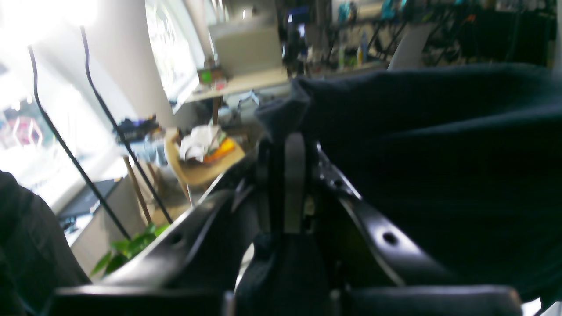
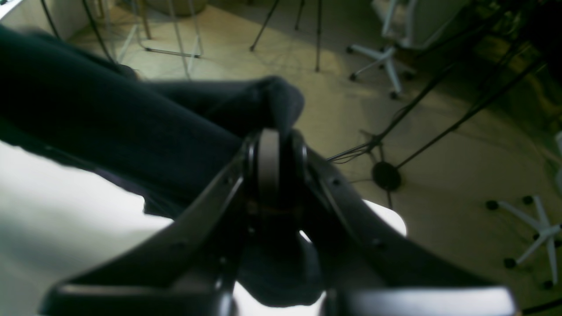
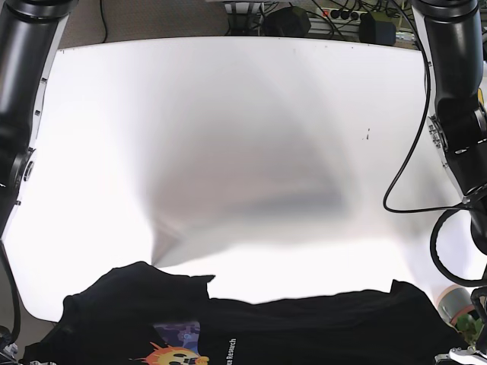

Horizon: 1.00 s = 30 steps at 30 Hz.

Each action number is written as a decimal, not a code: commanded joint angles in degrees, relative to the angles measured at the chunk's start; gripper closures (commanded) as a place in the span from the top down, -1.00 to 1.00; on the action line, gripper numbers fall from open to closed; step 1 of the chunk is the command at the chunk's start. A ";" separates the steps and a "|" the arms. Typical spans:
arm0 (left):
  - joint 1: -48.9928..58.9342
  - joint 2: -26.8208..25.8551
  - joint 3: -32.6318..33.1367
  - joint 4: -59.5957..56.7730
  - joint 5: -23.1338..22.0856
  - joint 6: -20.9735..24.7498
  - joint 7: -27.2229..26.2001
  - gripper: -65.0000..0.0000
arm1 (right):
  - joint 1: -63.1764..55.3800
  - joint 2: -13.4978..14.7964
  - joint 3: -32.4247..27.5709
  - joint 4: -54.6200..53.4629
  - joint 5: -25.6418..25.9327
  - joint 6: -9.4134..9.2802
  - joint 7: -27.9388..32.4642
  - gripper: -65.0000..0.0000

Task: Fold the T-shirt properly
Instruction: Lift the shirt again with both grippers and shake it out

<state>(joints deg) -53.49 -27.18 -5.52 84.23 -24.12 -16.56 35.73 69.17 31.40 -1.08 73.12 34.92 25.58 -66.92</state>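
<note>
Cloth is pinched in both of our grippers. The left gripper [image 1: 290, 175] has its jaws together on a bunched edge of the dark shirt [image 1: 439, 166], which spreads away to its right and rises above the fingertips. The right gripper [image 2: 274, 171] is likewise clamped on a rolled fold of cloth that pokes up just past its tips, with the rest trailing off to its left.

We judge that we hold two separated points so the garment hangs stretched between us and can be laid out flat. In the base view the shirt [image 3: 304, 327] hangs in the air above the white table [image 3: 243, 137], printed side showing, its left part rumpled. Most of the tabletop lies beyond it, room for spreading.
</note>
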 commanded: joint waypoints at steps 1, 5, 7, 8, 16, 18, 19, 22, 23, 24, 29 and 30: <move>-1.49 -0.29 -0.15 2.24 0.08 0.34 -1.31 -1.00 | 1.56 1.00 0.25 1.73 0.03 0.48 0.67 -0.94; 4.31 -0.29 -1.29 5.75 0.08 0.25 -0.08 -1.00 | -3.89 2.40 0.60 4.90 2.49 0.48 0.41 -0.94; 6.51 -0.03 -2.26 7.25 0.08 0.25 0.71 -1.00 | -6.44 3.11 0.69 6.22 3.90 0.48 0.41 -0.94; 7.82 0.15 -2.61 7.95 0.08 0.25 0.98 -1.00 | -8.11 3.20 0.95 6.92 4.34 0.48 0.50 -0.94; 21.36 0.23 -3.23 13.49 -0.01 0.25 0.80 -1.00 | -25.43 3.02 11.94 14.48 5.22 0.48 0.41 -0.94; 23.91 0.23 -4.20 14.37 -0.01 0.16 0.80 -1.00 | -28.51 2.93 13.08 16.06 5.22 0.48 0.41 -0.94; 25.67 0.23 -5.16 14.72 -0.01 0.16 0.80 -1.00 | -30.79 2.67 14.05 16.94 5.22 0.48 0.41 -0.94; 30.77 0.23 -6.83 16.13 -0.01 0.07 0.80 -1.00 | -36.86 0.82 17.13 20.37 5.30 0.48 0.41 -0.94; 31.74 0.23 -7.18 16.57 -0.01 0.07 0.80 -1.00 | -38.18 0.56 17.83 21.16 5.22 0.48 0.41 -0.94; 33.32 0.23 -7.62 17.09 -0.01 0.07 0.80 -1.00 | -40.55 0.38 19.06 22.13 5.22 0.48 0.41 -0.94; 40.88 0.32 -9.38 19.11 -0.10 0.07 0.80 -1.00 | -50.40 -1.90 23.28 26.17 6.18 0.48 0.41 -0.94; 41.85 0.32 -9.73 19.29 -0.10 0.07 0.80 -1.00 | -51.80 -2.34 24.07 26.79 6.53 0.48 0.41 -0.94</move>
<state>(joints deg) -11.70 -25.93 -14.00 101.60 -24.32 -17.06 38.15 18.65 28.97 21.28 97.47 40.56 25.98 -68.01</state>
